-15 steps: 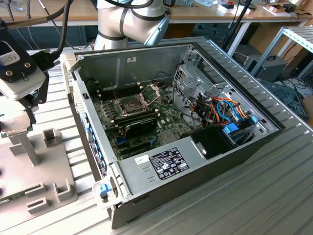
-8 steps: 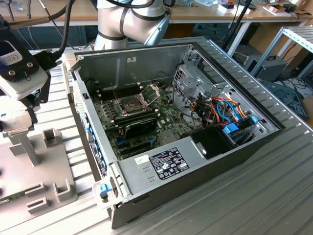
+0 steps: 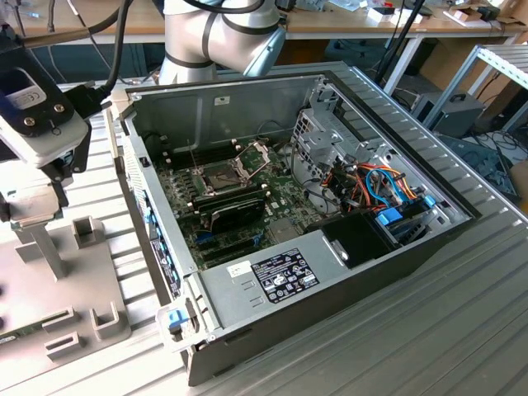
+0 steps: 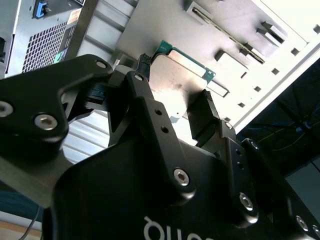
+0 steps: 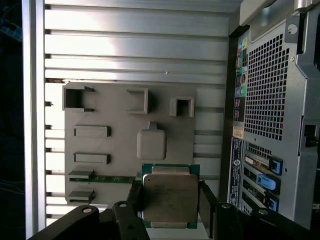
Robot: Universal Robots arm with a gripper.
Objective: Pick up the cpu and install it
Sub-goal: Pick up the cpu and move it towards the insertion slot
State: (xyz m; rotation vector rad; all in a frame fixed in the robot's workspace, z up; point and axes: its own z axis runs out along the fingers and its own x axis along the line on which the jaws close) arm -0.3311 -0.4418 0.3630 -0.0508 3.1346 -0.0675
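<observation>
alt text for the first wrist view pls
The gripper holds the cpu, a square chip with a silver-grey top and green edge, between its two black fingers. Behind it lies a grey fixture plate on a ribbed table, beside the vented rear of the computer case.

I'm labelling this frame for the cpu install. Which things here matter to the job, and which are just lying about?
For the job: the cpu, held in the gripper; the open socket on the motherboard.
Just lying about: the grey holder plate; the long black card; the orange and blue cables.
</observation>
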